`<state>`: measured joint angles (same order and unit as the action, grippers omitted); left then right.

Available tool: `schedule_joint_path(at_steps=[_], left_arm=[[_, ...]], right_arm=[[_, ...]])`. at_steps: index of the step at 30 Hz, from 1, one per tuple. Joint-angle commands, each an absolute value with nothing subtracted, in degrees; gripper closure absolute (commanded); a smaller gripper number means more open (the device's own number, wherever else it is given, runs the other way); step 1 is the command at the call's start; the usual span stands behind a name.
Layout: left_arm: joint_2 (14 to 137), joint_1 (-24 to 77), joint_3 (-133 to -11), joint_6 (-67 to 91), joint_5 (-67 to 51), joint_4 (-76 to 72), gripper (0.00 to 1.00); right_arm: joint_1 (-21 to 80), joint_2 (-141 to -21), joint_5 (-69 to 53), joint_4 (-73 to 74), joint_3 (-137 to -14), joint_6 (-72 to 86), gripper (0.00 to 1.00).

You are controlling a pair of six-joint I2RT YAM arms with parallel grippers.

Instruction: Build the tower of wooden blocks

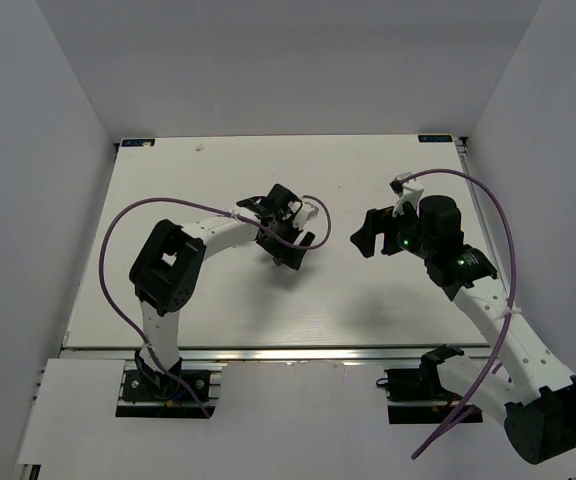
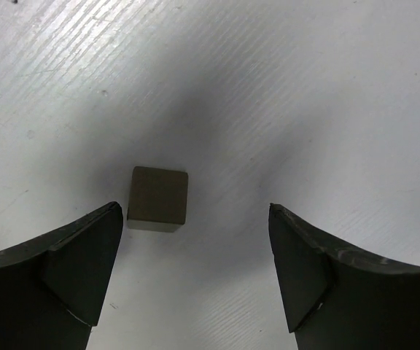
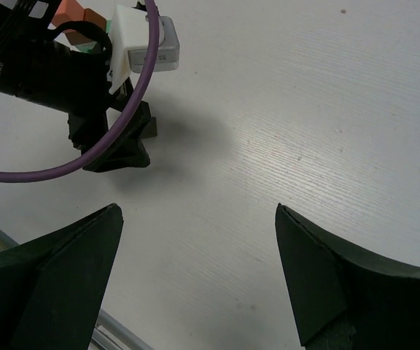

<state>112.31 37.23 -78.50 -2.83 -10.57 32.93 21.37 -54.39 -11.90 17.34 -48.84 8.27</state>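
- The left tool is hanging open straight over the dark brown cube, with both fingers clear of it.
- The cube is sitting flat on the counter, about midway between its edges. It is lying inside the gap but crowding the finger on the left of the wrist view.
- Being a cube, it is offering no long axis, and its side faces are lying roughly square to the closing line.
- The right tool is gaping open nearby, holding nothing, so the left arm is nearer.
- An orange block is peeking out beyond the left arm, mostly hidden.
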Motion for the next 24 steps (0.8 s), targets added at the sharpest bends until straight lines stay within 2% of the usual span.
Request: schedule_joint_path(at_steps=[1,6,11,14,18,20,22,23,24], left_arm=[[111.6,36.7,-79.2,-4.3,-13.7,31.7,0.11],[111.6,36.1,-78.1,-5.6,-14.1,32.4,0.28],[113.5,36.0,-79.0,-6.5,-14.0,33.3,0.34],[114.9,36.0,-80.3,-6.2,-14.0,33.7,0.43],[114.7,36.0,-80.3,-6.0,-13.6,33.8,0.46],[114.2,36.0,-80.2,-5.5,-13.2,33.7,0.54],[113.8,36.0,-80.2,-5.4,-13.0,33.7,0.57],[112.5,36.0,-80.7,-5.2,-12.7,33.3,0.63],[112.5,36.0,-80.7,-5.2,-12.4,33.3,0.63]], right_arm=[[21.1,-55.0,-12.7,16.2,-48.3,7.1,0.11],[21.2,-55.3,-12.5,16.4,-48.5,7.0,0.11],[21.1,-54.8,-12.0,16.4,-48.5,7.0,0.11],[21.1,-54.7,-12.0,16.4,-48.5,7.0,0.11],[21.1,-54.6,-12.4,16.3,-48.3,7.0,0.11],[21.1,-54.4,-12.5,16.3,-48.2,7.0,0.11],[21.1,-54.2,-12.4,16.2,-48.0,7.0,0.11],[21.2,-54.3,-12.4,16.0,-48.1,7.0,0.11],[21.2,-54.3,-12.4,16.0,-48.1,7.0,0.11]])
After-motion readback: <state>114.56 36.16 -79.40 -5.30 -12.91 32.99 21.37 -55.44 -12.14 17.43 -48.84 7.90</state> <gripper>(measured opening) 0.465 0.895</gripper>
